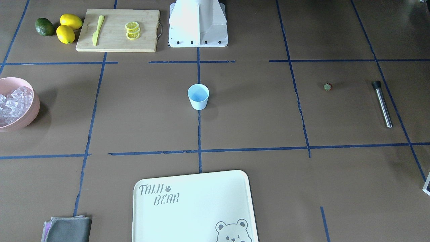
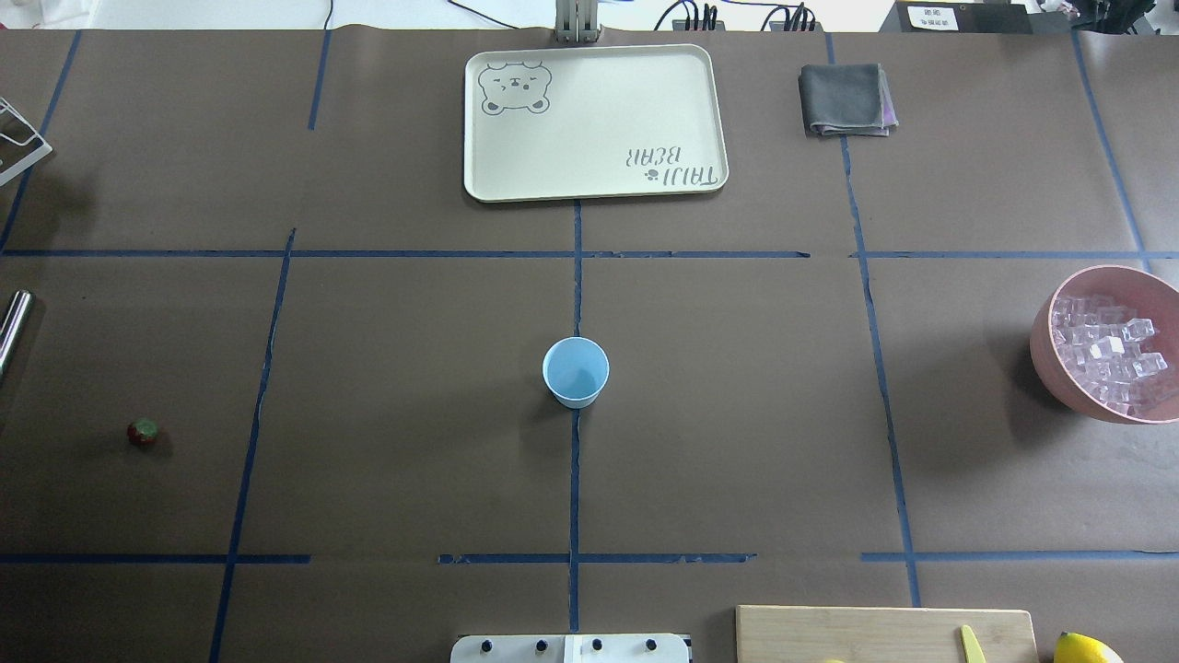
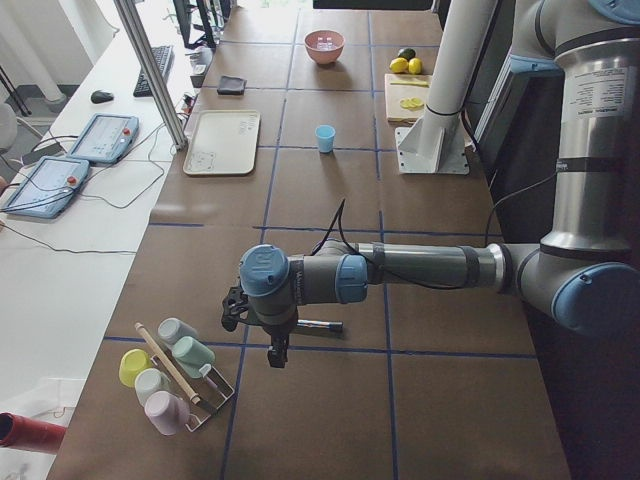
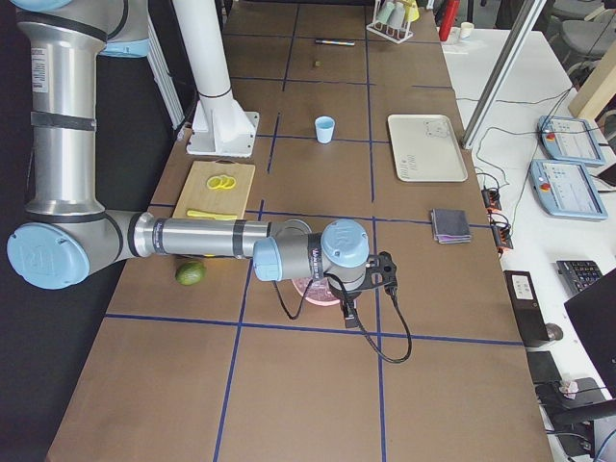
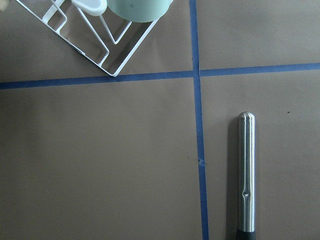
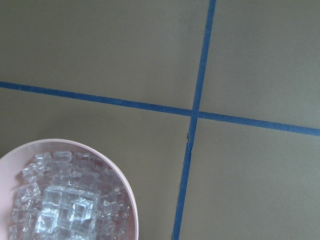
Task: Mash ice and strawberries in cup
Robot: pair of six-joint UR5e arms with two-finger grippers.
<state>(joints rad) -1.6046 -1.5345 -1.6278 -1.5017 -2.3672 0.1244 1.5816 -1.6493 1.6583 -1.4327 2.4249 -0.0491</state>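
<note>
The pale blue cup [image 2: 576, 372] stands upright and empty at the table's middle, also plain in the front-facing view [image 1: 198, 96]. Ice [image 2: 1110, 354] fills a pink bowl [image 2: 1045, 359] at the table's right end; the right wrist view looks down on the ice [image 6: 65, 200]. One tiny strawberry [image 2: 143, 432] lies alone towards the left end. My left gripper [image 3: 277, 355] hangs over the left end near a steel muddler [image 5: 246, 175]. My right gripper [image 4: 348, 313] hovers by the bowl. Both grippers are open.
A cream bear tray [image 2: 594, 120] and a folded grey cloth [image 2: 846, 99] lie on the far side. A cutting board [image 1: 117, 30] with lemon slices and a yellow knife, two lemons and a green fruit sit by the robot base [image 1: 198, 23]. A white cup rack [image 3: 175, 375] stands at the left end.
</note>
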